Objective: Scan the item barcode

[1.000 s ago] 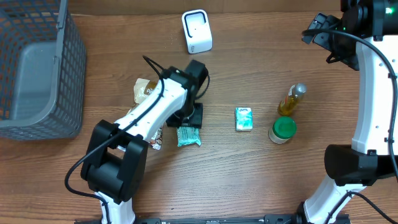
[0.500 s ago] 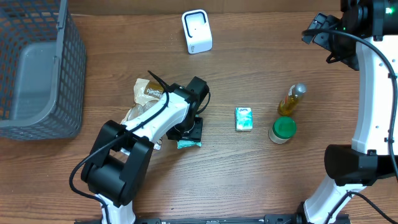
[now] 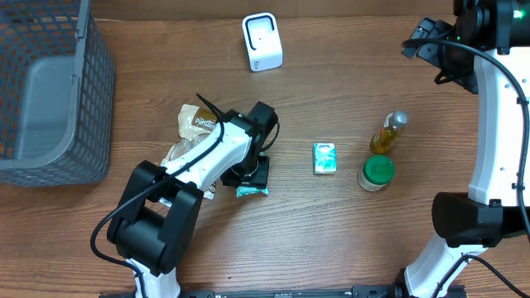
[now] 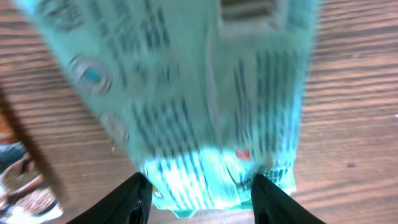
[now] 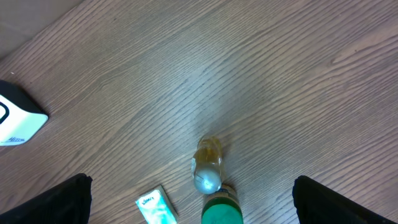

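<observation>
A teal printed packet [image 4: 205, 93] fills the left wrist view, and my left gripper [image 4: 202, 200] is half open around its lower end, a black finger [image 4: 132, 200] at each side. From overhead only a teal sliver of the packet [image 3: 251, 191] shows under the left gripper [image 3: 252, 174], near the table's middle. The white scanner [image 3: 262, 41] stands at the back of the table, well away from the packet. No barcode is readable on the blurred packet. My right gripper [image 5: 205, 208] hangs open high at the back right [image 3: 426, 43], holding nothing.
A grey mesh basket [image 3: 50, 91] stands at the left edge. A brown snack bag [image 3: 195, 124] lies beside the left arm. A teal tissue pack [image 3: 325, 157], a yellow bottle [image 3: 387, 132] and a green-lidded jar [image 3: 377, 171] stand right of centre.
A second ago the teal packet lay flat under the left gripper. It now stands tilted between the jaws, and the gripper has shifted slightly toward the table's near edge. The right arm has not moved.
</observation>
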You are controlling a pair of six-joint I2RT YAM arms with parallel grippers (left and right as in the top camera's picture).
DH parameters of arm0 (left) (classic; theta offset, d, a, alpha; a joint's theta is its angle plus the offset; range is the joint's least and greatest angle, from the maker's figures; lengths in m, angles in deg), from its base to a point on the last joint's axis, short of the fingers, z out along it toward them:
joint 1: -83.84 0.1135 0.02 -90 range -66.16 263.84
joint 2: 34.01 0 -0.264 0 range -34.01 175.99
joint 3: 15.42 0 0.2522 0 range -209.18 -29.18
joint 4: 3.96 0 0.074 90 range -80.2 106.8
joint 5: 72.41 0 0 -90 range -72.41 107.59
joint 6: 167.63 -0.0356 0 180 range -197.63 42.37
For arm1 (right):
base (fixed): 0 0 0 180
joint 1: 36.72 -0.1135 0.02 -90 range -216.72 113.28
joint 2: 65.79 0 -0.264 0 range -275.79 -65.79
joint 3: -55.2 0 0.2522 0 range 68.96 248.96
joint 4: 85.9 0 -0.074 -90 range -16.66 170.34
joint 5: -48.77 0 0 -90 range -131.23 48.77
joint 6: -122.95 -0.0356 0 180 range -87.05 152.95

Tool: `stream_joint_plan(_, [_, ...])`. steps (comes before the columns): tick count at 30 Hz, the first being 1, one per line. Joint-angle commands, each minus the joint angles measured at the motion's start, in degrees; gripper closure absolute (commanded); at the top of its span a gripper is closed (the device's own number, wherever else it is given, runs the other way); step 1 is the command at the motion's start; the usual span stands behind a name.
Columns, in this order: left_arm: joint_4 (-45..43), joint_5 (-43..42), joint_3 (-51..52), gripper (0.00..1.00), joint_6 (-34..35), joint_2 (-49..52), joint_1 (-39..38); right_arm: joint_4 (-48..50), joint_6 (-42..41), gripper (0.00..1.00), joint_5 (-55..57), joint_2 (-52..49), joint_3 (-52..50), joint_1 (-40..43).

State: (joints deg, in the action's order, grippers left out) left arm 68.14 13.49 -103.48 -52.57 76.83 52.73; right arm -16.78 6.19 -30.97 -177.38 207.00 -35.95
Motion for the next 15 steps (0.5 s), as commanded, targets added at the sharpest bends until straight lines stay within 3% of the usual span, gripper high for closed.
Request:
stream_joint_plan(1, [2.4,-0.4,-5.5,0.45,-1.2,-0.6,0.3,0.1,0.2,0.00,-0.3,1.0,0.7,0.3])
stream_joint_plan(7, [4.3,-0.2,-9.8,0.39,-1.9,-0.7,0.6,0.1,0.2,0.00,-0.3,1.0,0.7,0.3])
stream_joint_plan(15, [4.4,-0.5,-9.8,0.42,1.6,-0.7,4.4,0.1,0.2,0.00,-0.3,1.0,0.7,0.3])
